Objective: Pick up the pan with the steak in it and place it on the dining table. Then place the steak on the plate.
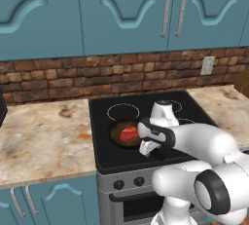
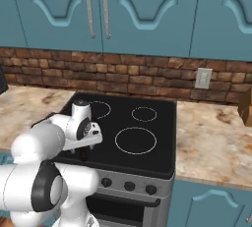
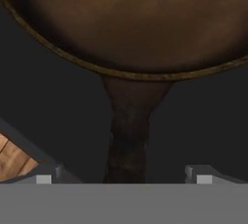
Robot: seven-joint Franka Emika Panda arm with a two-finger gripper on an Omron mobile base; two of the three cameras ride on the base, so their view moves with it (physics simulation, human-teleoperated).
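With my tool (image 3: 124,178) spread wide, I'm lining up on the handle.
The pan (image 3: 131,29) sits on the stove, steak (image 1: 129,133) inside; its handle (image 3: 128,136) runs straight between my fingertips.

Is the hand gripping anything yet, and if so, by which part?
Nothing is held. The hand is open, its fingertips either side of the pan handle without closing on it; the pan sits on the stove.
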